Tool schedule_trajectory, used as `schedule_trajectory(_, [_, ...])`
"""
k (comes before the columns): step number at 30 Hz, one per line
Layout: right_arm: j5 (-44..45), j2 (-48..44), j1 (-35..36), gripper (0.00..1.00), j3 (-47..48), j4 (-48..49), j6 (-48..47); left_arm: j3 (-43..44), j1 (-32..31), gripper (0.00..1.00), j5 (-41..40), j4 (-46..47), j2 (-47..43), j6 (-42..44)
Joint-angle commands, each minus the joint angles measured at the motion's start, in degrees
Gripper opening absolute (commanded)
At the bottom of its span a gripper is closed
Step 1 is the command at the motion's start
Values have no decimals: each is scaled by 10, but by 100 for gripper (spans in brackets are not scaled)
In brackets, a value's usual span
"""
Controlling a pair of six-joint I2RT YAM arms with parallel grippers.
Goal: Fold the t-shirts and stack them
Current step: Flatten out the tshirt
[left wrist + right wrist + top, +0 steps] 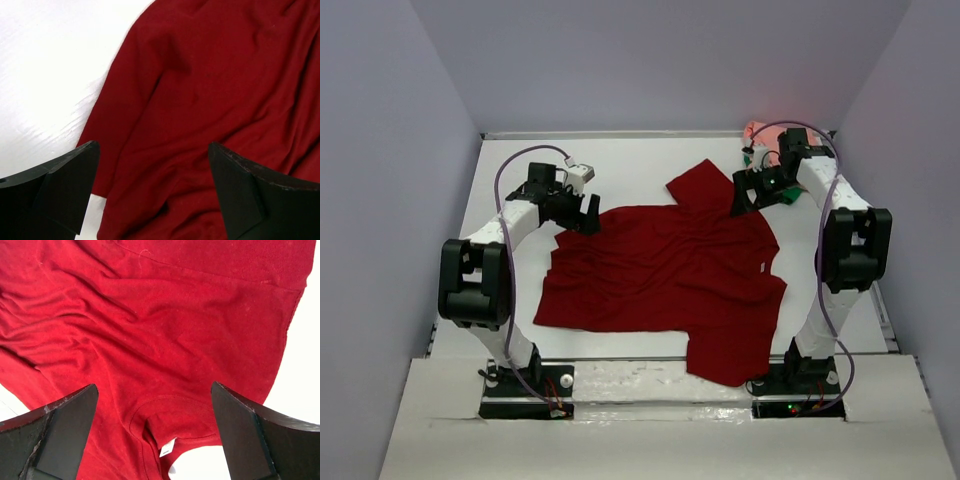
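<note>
On my left, the left gripper hangs over the far-left corner of the dark red t-shirt, its two black fingers spread wide with nothing between them. Through the left wrist camera I see that corner of the shirt beneath the jaws, its edge running down against the white table, the cloth soft and faintly rippled. From above, the shirt lies spread flat in the middle of the table, a plain deep red with shallow creases across the body. Its long axis runs left to right: the hem sits on the left, the neck on the right. One short sleeve points toward the back wall and the other lies toward the arm bases, at the near edge of the table. Moving right, a small white label marks the collar. In the right wrist camera I see that label just inside the neckline, with the shirt filling most of the view and bare table on the right. The right gripper hovers above the far-right part of the shirt by the rear sleeve, its fingers also held well apart and gripping nothing. Behind it in the far-right corner is a salmon pink shirt, bunched up, and a bit of green fabric shows just beside the right arm; I cannot make out how either is laid.
</note>
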Motion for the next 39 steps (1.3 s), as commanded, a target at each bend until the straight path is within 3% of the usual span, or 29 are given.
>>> schedule_trajectory(1, [-3, -22, 3, 100, 33, -10, -8, 42, -4, 99, 19, -14, 25, 15])
schedule_trajectory(27, [47, -65, 3, 100, 13, -5, -19, 93, -3, 99, 77, -132, 129, 51])
schedule_trajectory(39, [34, -78, 3, 100, 2, -7, -22, 66, -4, 99, -34, -44, 155, 3])
